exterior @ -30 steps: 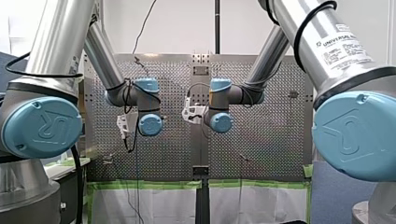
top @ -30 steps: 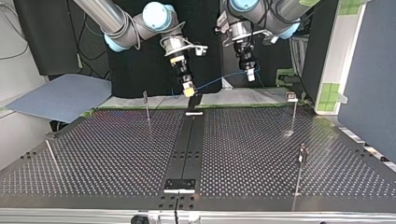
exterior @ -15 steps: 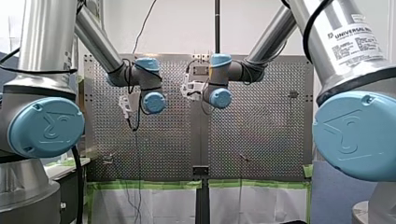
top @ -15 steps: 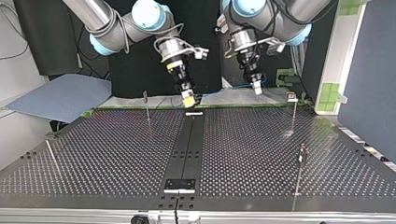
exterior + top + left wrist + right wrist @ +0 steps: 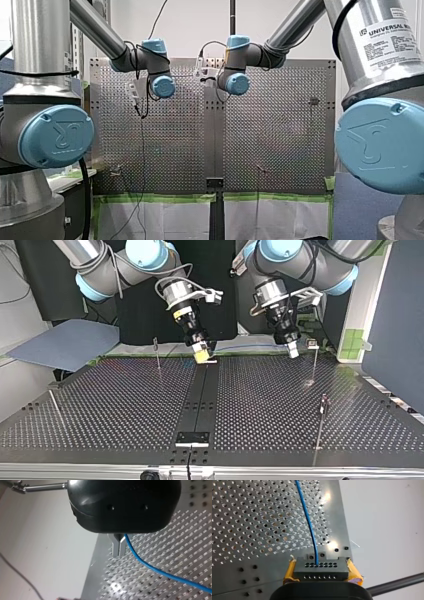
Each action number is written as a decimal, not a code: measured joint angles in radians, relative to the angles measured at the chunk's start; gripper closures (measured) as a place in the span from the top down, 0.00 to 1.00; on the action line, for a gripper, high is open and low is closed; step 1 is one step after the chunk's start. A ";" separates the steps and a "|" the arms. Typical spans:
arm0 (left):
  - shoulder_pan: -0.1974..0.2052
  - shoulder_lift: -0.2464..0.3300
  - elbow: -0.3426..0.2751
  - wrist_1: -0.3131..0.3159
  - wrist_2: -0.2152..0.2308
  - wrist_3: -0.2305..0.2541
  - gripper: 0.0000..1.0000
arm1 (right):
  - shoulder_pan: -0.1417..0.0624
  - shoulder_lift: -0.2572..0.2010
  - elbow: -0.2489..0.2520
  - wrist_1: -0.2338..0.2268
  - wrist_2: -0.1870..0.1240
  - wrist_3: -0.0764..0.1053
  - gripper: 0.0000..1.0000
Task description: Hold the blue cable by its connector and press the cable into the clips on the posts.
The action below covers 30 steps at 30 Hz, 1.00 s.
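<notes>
In the right wrist view a dark grey connector (image 5: 321, 567) sits clamped between the yellow pads (image 5: 290, 571) of my right gripper (image 5: 321, 574), which is shut on it. The blue cable (image 5: 308, 522) runs straight out of it over the perforated plate. In the top view this gripper (image 5: 201, 354) hangs just above the table's far edge, near the middle. My left gripper (image 5: 119, 554) has its metal fingers shut on the cable (image 5: 155, 568), which trails off beside them. Seen in the top view, my left gripper (image 5: 292, 348) hovers close beside a clip post (image 5: 314, 357), with the cable (image 5: 250, 346) strung between both grippers.
More thin posts stand on the perforated table (image 5: 125, 405): one (image 5: 157, 352) at the far left of the top view, one (image 5: 322, 415) at the near right, and a leaning one (image 5: 55, 407) at the near left. A black rail (image 5: 202, 395) runs down the middle.
In the top view both arms have come down the picture and nearer to the table's far edge. My left gripper has swung right toward the post, stretching the cable out.
</notes>
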 joint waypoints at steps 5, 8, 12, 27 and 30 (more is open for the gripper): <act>0.040 0.043 0.004 -0.043 0.030 -0.025 0.00 | 0.000 0.038 -0.042 0.044 -0.006 0.002 0.00; 0.065 0.068 0.004 -0.068 0.054 -0.047 0.00 | -0.001 0.053 -0.069 0.063 -0.012 0.006 0.00; 0.096 0.099 0.009 -0.099 0.085 -0.066 0.00 | 0.002 0.060 -0.104 0.083 -0.025 0.008 0.00; 0.217 0.117 0.112 -0.220 0.178 -0.072 0.00 | 0.016 0.061 -0.230 0.144 -0.042 0.010 0.00; 0.247 0.109 0.129 -0.251 0.180 -0.073 0.00 | 0.012 0.061 -0.262 0.148 -0.042 0.013 0.00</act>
